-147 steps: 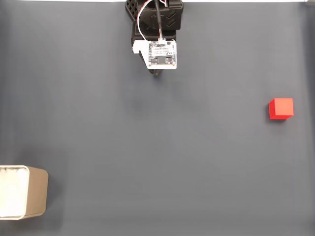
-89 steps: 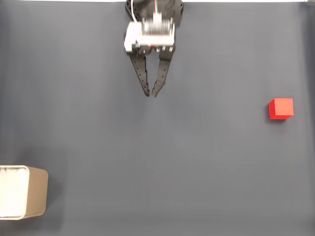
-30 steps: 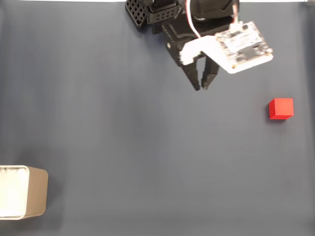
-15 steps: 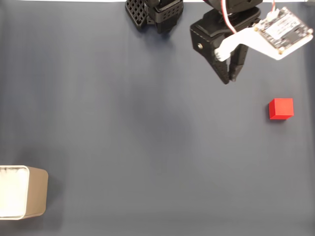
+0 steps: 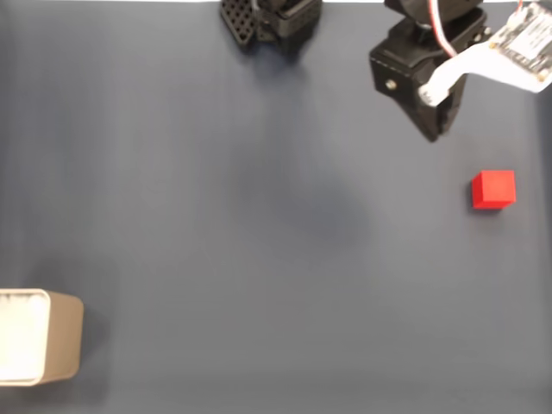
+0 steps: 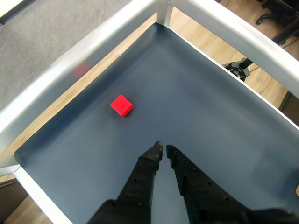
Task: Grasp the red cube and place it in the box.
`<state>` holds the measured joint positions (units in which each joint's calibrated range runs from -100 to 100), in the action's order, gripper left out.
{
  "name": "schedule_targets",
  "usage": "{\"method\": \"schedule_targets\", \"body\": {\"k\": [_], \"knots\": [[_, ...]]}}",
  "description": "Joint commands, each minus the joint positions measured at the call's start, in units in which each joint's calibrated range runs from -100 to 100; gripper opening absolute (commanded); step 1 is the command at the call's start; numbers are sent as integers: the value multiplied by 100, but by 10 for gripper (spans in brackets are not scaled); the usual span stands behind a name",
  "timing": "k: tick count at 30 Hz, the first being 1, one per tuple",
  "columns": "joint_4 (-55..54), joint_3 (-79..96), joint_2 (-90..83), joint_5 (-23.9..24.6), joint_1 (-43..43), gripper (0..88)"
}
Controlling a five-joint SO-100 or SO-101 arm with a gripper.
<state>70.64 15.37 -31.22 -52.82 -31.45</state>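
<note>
Red cube [image 5: 493, 190] near the counter [image 5: 259, 259] right edge, open room around it.
Gripper [image 6: 163, 150] nearly closed, empty; box [image 5: 39, 336] cut off at left.

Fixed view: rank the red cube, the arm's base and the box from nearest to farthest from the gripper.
1. Red cube, lower right of the gripper.
2. Arm's base, top edge, to its left.
3. Box, far lower-left corner.

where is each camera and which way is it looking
Fixed view: above the table, looking straight down on the dark mat; the arm enters from the top edge, box at lower left.
Wrist view: rides the arm, looking down past the end effector into a mat corner.
Both show the red cube and the end effector.
</note>
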Motion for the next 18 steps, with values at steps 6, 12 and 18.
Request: {"method": "schedule_targets", "body": {"k": [6,12,18], "knots": [[-286,114,-84,68,-484,1],[-630,452,-223,107,-669,2],[-1073,872,-362,54,-832,2]]}}
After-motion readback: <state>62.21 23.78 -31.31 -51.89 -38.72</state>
